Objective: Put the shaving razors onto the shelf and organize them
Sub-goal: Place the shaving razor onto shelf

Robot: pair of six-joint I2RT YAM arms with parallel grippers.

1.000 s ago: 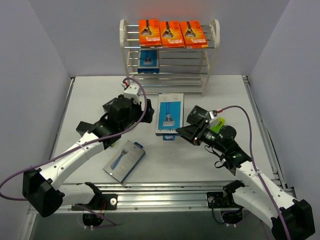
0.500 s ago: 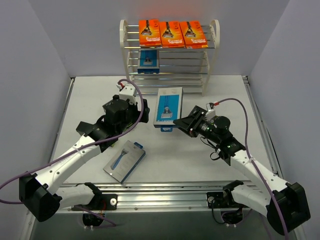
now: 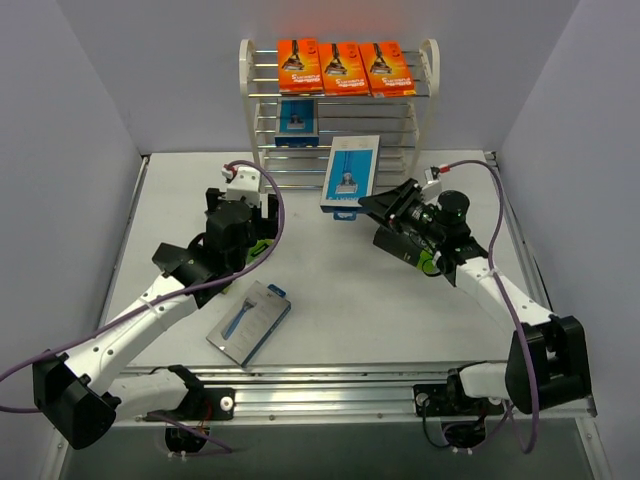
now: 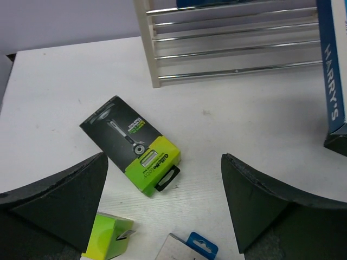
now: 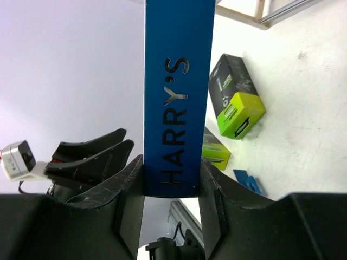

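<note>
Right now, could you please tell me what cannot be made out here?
- Top view: the left arm hides the black-and-lime-green boxes; only a lime sliver shows.
- Left wrist view: one lime box sits half behind a finger; a blue-tabbed pack is cut by the bottom edge.
- Right wrist view: the held blue Harry's pack leaves only a corner of the white rod shelf.

The left arm (image 3: pixel 150 300) reaches forward, wrist tipped downward. The left tool (image 4: pixel 164 162) has its fingers spread wide with nothing gripped between them. The right arm (image 3: pixel 500 295) stretches forward and inward, and the right tool (image 5: pixel 171 176) is clamped on a blue pack (image 3: pixel 350 172).
</note>
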